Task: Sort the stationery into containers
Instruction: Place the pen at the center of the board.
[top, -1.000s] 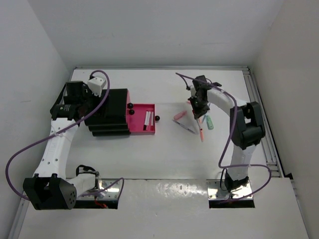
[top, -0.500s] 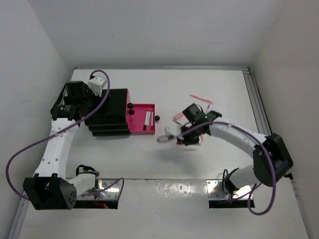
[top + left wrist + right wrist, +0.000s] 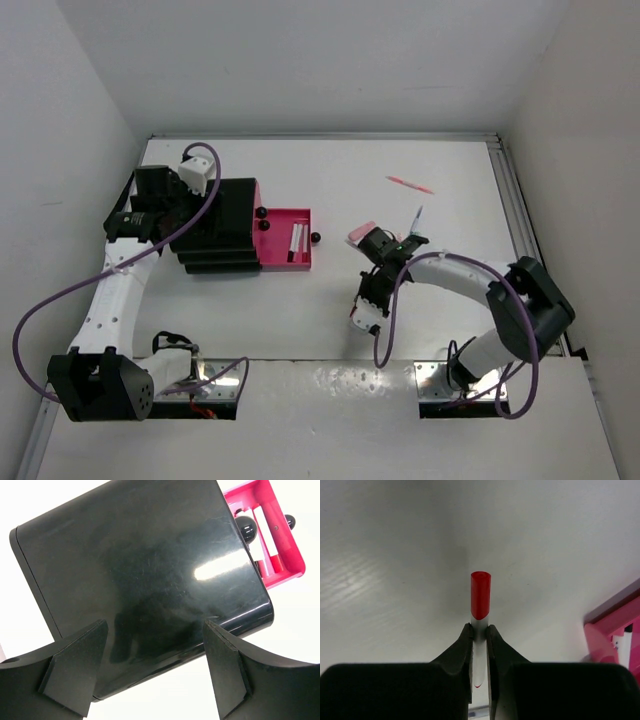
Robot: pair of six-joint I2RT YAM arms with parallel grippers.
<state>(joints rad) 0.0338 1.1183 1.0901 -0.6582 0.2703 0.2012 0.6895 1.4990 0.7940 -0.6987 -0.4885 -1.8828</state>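
Stationery lies scattered on the white table (image 3: 300, 310): a pink pen (image 3: 410, 184) sits far back on the right, and a stubby pink piece (image 3: 360, 232) is nearer the middle. 1 white pen with a red cap (image 3: 480, 594) is clamped tight in the right gripper (image 3: 479, 630), to the right of the pink drawer (image 3: 275, 248) and closer to the arm bases. That drawer is pulled open and holds 3 pens (image 3: 297, 240). The left gripper (image 3: 155, 627) hovers over the black drawer unit (image 3: 140, 565) with its jaws wide apart, gripping nothing.

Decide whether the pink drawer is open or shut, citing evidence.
Open: the pink drawer sticks out of the black drawer unit, with pens lying visibly inside.
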